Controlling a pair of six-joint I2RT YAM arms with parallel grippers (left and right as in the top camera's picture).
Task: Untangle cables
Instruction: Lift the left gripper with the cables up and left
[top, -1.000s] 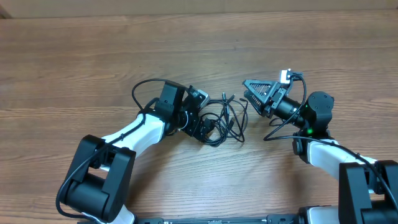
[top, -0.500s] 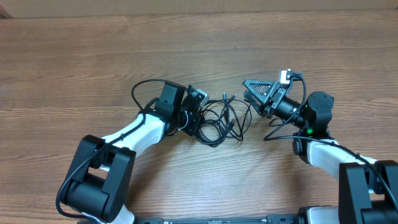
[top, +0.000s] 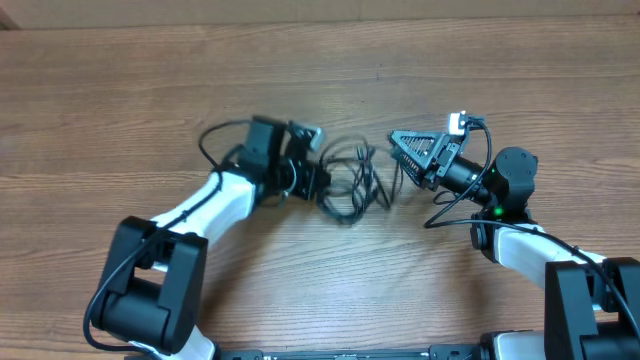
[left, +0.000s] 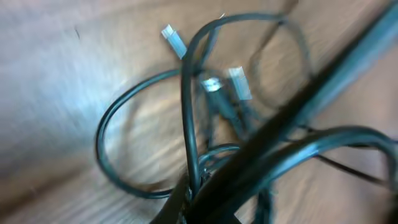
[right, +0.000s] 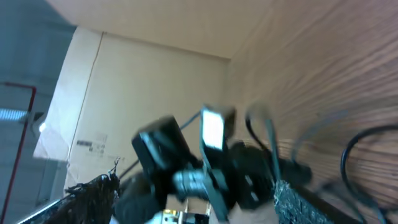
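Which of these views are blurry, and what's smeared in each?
Overhead: wooden table and right arm crisp, only the left arm and the cables smeared. Left wrist: cables soft throughout, silver plug ends streaked. Right wrist: soft all over, the left arm smeared against a cardboard box.

The table (top: 320, 60) was light brown wood with a long, streaked grain, evenly lit. Beyond its far edge stood a plain beige cardboard panel (right: 143, 81), and beside it a dim bluish wall (right: 25, 62).
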